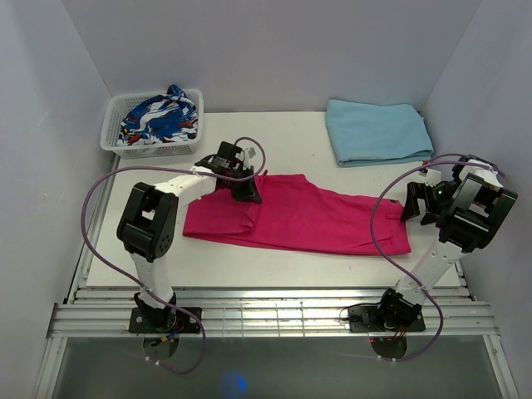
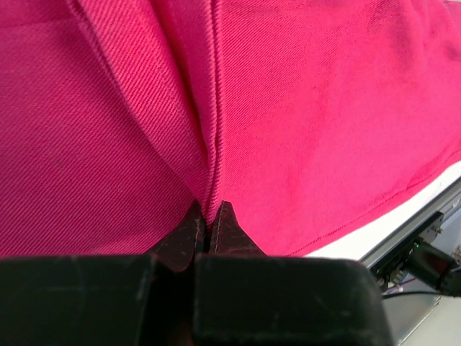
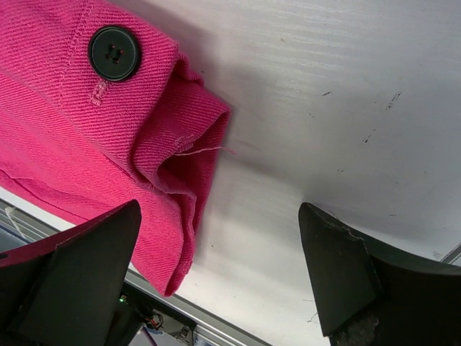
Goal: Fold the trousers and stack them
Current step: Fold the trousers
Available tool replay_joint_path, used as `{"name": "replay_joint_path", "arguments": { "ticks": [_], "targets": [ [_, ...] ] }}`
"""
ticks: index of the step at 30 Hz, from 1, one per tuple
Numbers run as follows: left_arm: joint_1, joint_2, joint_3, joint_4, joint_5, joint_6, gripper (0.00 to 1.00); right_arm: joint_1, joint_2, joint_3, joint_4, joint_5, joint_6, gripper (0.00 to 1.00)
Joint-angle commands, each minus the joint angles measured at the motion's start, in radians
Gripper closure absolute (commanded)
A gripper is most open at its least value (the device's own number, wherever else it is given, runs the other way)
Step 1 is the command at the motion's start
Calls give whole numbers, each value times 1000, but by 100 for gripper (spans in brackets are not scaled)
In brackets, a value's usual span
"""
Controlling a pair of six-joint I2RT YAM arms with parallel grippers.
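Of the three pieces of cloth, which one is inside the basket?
The blue-white-red patterned garment; the pink trousers and light blue cloth lie outside the basket.

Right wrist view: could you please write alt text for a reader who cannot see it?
The right gripper, open wide, hangs above a white table beside a folded corner of the magenta trousers. A dark button sits on that corner.

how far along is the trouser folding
Done: the trousers lie as one long strip, seemingly leg on leg. In hand: the left gripper is shut on a fabric ridge; the right gripper hangs open by the buttoned end. Left: crosswise folds and stacking.
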Motion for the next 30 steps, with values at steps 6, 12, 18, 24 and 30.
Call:
{"name": "replay_joint_path", "arguments": {
  "ticks": [6, 12, 18, 24, 30],
  "targets": [
    [-89, 25, -11, 142, -38, -106, 100, 4, 10, -4, -1, 2, 1, 5],
    [-130, 28, -15, 143, -64, -111, 100, 4, 6, -8, -1, 4, -3, 5],
    [-149, 31, -26, 166, -35, -124, 77, 4, 10, -5, -1, -1, 1, 4],
    [-161, -18, -17, 209, 52, -100, 22, 7, 12, -10, 4, 2, 4, 4],
    [-138, -127, -18, 185, 126, -51, 16, 8, 3, 7, -1, -1, 4, 4]
  ]
}}
